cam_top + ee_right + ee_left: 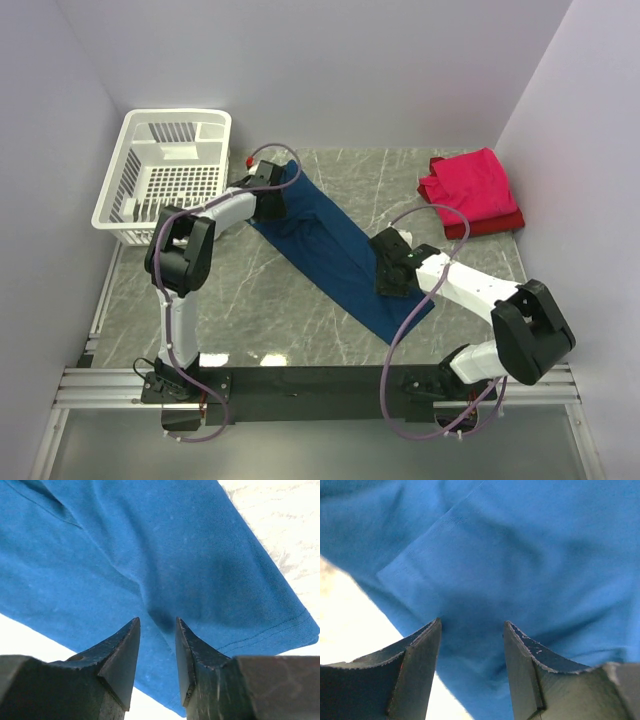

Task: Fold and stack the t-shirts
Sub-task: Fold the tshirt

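Observation:
The navy blue t-shirt [335,250] lies as a long folded band running diagonally across the marble table, print hidden. My left gripper [270,200] is at its far left end; in the left wrist view [472,622] the jaws stand apart, down on the blue cloth [520,555]. My right gripper [388,268] is on the band's near right part; in the right wrist view [157,619] the jaws stand narrowly apart with a crease of the cloth [150,545] running between them. A folded pinkish-red shirt [468,183] lies on a darker red one [495,224] at the back right.
A white slotted plastic basket [125,205] stands at the back left, close to the left arm. A small red object [247,158] lies beside the basket. Grey walls close in the left, back and right sides. The shirt's hem corner [300,625] lies near the table's front.

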{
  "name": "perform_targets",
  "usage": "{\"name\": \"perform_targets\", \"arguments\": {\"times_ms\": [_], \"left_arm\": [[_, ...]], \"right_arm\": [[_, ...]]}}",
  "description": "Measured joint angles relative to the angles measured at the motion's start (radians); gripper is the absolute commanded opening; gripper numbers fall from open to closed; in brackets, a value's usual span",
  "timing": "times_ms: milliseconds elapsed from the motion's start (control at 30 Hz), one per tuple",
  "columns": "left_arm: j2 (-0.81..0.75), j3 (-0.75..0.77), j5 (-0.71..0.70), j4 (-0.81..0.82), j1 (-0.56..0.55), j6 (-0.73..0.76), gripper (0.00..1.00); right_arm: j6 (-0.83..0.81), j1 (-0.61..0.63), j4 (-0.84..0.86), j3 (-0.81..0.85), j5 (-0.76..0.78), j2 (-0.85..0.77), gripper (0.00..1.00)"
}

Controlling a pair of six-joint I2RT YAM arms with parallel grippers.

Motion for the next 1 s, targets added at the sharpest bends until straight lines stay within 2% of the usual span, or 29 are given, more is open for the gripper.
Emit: {"name": "perform_targets", "arguments": {"times_ms": [233, 467, 933, 1000], "left_arm": [[0.013, -0.026, 0.013, 0.006, 0.024, -0.016, 0.58], [0.043, 0.016, 0.015, 0.005, 0.034, -0.016, 0.58], [0.201, 0.267, 0.025, -0.045, 0.048, 0.014, 0.58], [0.216, 0.289, 0.029, -0.043, 0.049, 0.019, 0.58]], "right_arm": [[0.004, 0.005, 0.006, -0.024, 0.011, 0.019, 0.29], [0.003, 0.015, 0.006, -0.034, 0.010, 0.026, 0.00], [0.009, 0.091, 0.001, -0.030, -0.016, 0.032, 0.00], [0.011, 0.109, 0.002, -0.023, -0.028, 0.045, 0.05]]}}
